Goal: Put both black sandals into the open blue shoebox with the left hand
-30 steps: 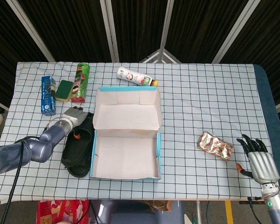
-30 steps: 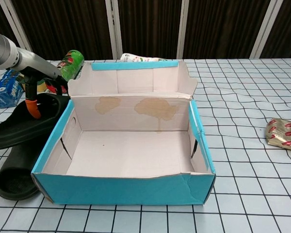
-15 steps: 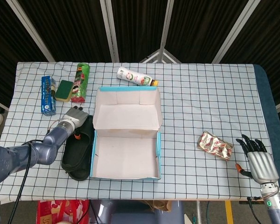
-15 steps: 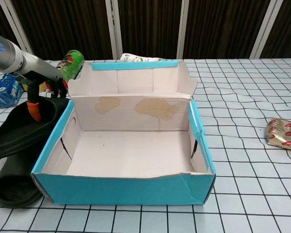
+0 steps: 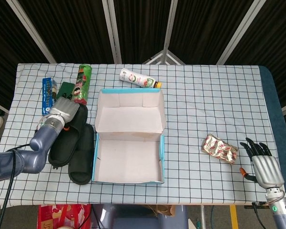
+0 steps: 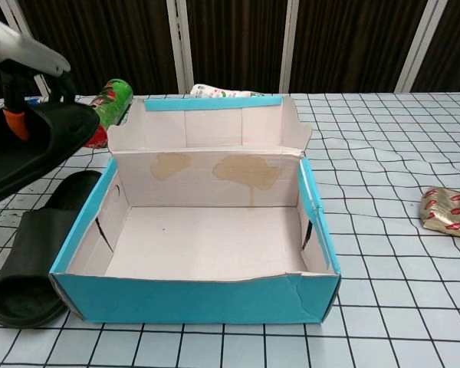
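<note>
Dark slatted panels with pale diagonal struts stand behind a table [image 5: 205, 95] covered in a white cloth with a black grid. Near the middle of the table sits the open blue shoebox [image 5: 129, 148], its pale inside bare and stained brown on the back wall, its lid flap standing up at the far side. The left hand [image 5: 62, 109] grips one black sandal [image 5: 66, 138] by its far end and holds it lifted over the left part of the table, beside the box's left wall; in the chest view this sandal [image 6: 31, 149] hangs clear above the cloth, tilted, with an orange-tipped finger over its edge. The second black sandal [image 5: 82, 155] lies flat on the cloth, just beside the box's left wall and partly under the raised one; the chest view shows it [image 6: 38, 257] close against the blue side. Toward the far left corner lie a blue packet [image 5: 48, 95], a green sponge [image 5: 65, 89] partly hidden by the hand, and a green tube can [image 5: 82, 83] on its side. A white bottle [image 5: 138, 78] lies on its side behind the box near the far edge. A crumpled foil wrapper [image 5: 219, 148] lies toward the right edge. The right hand [image 5: 263, 164] rests near the near right corner, holding nothing, fingers spread apart.
</note>
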Robot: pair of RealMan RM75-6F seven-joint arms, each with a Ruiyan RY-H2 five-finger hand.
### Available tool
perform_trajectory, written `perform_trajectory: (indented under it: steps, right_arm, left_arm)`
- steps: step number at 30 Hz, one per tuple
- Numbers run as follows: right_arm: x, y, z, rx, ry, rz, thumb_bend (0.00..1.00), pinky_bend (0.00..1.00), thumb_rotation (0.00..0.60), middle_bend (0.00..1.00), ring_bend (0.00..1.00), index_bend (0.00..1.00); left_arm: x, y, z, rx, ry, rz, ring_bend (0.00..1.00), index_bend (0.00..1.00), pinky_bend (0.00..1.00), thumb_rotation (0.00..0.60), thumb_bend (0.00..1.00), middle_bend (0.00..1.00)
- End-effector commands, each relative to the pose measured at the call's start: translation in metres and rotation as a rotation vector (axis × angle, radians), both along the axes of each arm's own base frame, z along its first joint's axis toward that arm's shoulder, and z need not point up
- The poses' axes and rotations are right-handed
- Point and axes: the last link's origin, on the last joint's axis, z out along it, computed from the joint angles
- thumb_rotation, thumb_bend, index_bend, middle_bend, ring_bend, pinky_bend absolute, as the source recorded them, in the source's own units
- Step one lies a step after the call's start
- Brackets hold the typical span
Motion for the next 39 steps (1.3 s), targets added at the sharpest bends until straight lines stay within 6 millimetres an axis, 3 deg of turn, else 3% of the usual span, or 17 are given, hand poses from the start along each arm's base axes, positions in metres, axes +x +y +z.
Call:
perform_trajectory:
  steps: [1, 5, 8, 12, 21, 28, 34, 39]
  right_arm:
    - [0.001, 0.0, 0.001, -0.001, -0.004, 0.001, 0.29, 0.1, 0.6, 0.08, 0.16, 0.16]
    - [0.001, 0.002, 0.002, -0.005, -0.009, 0.002, 0.29, 0.1, 0.6, 0.08, 0.16, 0.16]
    - [0.001, 0.003, 0.003, -0.008, -0.014, 0.002, 0.29, 0.1, 0.6, 0.08, 0.16, 0.16]
    - [0.001, 0.004, 0.005, -0.012, -0.02, 0.003, 0.29, 0.1, 0.6, 0.08, 0.16, 0.16]
    - [-0.001, 0.004, 0.006, -0.013, -0.025, -0.001, 0.29, 0.1, 0.6, 0.08, 0.16, 0.16]
    - [-0.001, 0.004, 0.008, -0.019, -0.028, -0.007, 0.29, 0.1, 0.6, 0.08, 0.16, 0.16]
    - [-0.002, 0.004, 0.009, -0.019, -0.027, -0.011, 0.29, 0.1, 0.6, 0.08, 0.16, 0.16]
    - [-0.004, 0.004, 0.01, -0.024, -0.026, -0.024, 0.29, 0.1, 0.6, 0.08, 0.16, 0.16]
  left_arm:
    - [0.032, -0.013, 0.041, 0.114, 0.055, -0.223, 0.04, 0.47, 0.03, 0.6, 0.25, 0.49]
    - [0.065, -0.031, 0.056, 0.179, 0.054, -0.506, 0.07, 0.49, 0.03, 0.6, 0.25, 0.51]
    - [0.086, -0.047, 0.054, 0.199, 0.032, -0.729, 0.07, 0.49, 0.03, 0.6, 0.25, 0.51]
    - [0.1, -0.07, 0.036, 0.175, 0.057, -0.96, 0.07, 0.48, 0.03, 0.6, 0.25, 0.52]
    - [0.124, -0.118, -0.011, -0.037, -0.051, -1.115, 0.07, 0.48, 0.03, 0.6, 0.26, 0.52]
    - [0.125, -0.121, -0.042, -0.136, -0.013, -1.193, 0.07, 0.48, 0.03, 0.6, 0.26, 0.52]
    - [0.119, -0.106, -0.072, -0.185, 0.007, -1.263, 0.07, 0.48, 0.04, 0.6, 0.26, 0.51]
    - [0.118, -0.087, -0.083, -0.181, -0.003, -1.293, 0.07, 0.48, 0.04, 0.6, 0.26, 0.5]
